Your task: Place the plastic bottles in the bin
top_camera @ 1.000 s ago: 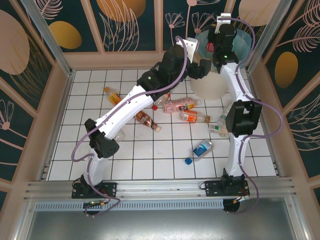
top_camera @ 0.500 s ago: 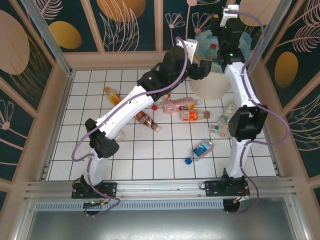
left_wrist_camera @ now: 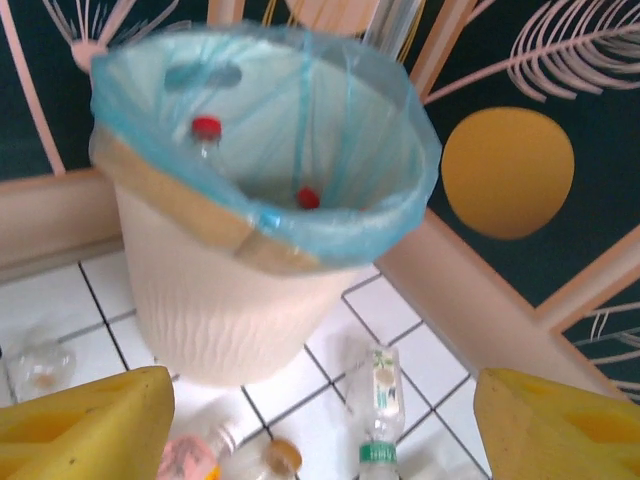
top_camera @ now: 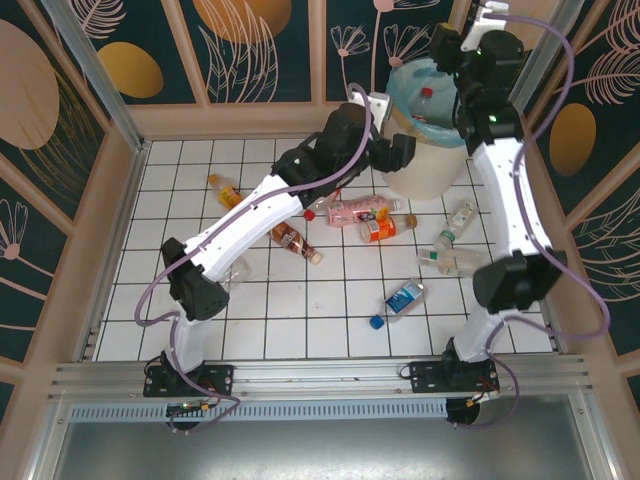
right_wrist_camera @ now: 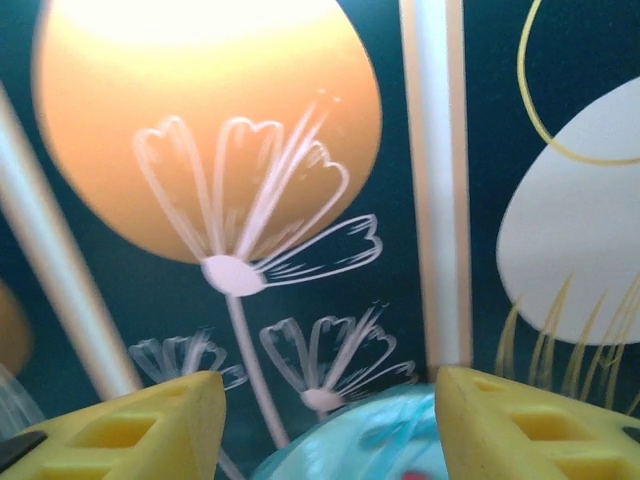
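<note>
I saw the left gripper [left_wrist_camera: 322, 428] and right gripper [right_wrist_camera: 330, 422] both spread, empty, by the bin [left_wrist_camera: 215, 310] (2 red-capped bottles [left_wrist_camera: 207, 128] inside).

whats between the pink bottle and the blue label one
An orange bottle beside the pink bottle, then bare tile to the blue-label bottle, in the top view.

White tiled table [top_camera: 160, 200] under scattered plastic bottles [top_camera: 405, 297] and bin [top_camera: 420, 175]
</note>
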`<action>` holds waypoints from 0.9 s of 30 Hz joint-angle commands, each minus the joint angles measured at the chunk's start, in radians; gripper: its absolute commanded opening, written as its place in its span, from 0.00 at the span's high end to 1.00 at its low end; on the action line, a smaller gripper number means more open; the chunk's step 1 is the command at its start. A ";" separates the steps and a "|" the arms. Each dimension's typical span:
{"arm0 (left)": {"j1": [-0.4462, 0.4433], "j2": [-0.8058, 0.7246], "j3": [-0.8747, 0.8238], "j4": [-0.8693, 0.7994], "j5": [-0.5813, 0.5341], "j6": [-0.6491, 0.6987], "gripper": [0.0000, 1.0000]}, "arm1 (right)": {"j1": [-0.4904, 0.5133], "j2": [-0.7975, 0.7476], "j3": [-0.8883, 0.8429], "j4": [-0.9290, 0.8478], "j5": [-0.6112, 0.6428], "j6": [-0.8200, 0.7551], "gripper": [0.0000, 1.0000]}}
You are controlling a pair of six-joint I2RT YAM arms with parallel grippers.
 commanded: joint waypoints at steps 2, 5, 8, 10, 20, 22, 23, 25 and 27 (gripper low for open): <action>0.001 -0.165 -0.212 0.011 0.024 -0.052 0.23 | 0.076 -0.227 -0.280 -0.013 -0.121 0.165 0.44; 0.000 -0.308 -0.445 0.083 -0.011 -0.065 0.23 | 0.200 -0.350 -0.491 0.037 -0.084 0.182 0.45; 0.001 -0.453 -0.668 0.137 -0.068 -0.080 0.23 | 0.340 -0.420 -0.644 0.078 -0.067 0.182 0.44; 0.001 -0.537 -0.787 0.142 -0.108 -0.097 0.22 | 0.398 -0.436 -0.720 0.095 -0.055 0.231 0.45; 0.003 -0.879 -1.188 0.085 -0.285 -0.192 0.20 | 0.547 -0.350 -0.954 0.193 -0.030 0.466 0.47; 0.002 -0.911 -1.232 0.070 -0.303 -0.209 0.20 | 0.548 -0.327 -0.980 0.200 -0.019 0.484 0.47; 0.002 -0.926 -1.270 0.066 -0.306 -0.220 0.20 | 0.546 -0.312 -0.982 0.182 0.008 0.484 0.47; 0.000 -0.951 -1.316 0.066 -0.308 -0.240 0.20 | 0.535 -0.287 -0.984 0.142 0.067 0.473 0.45; 0.002 -0.974 -1.366 0.078 -0.303 -0.261 0.20 | 0.490 -0.273 -1.000 0.127 0.085 0.467 0.42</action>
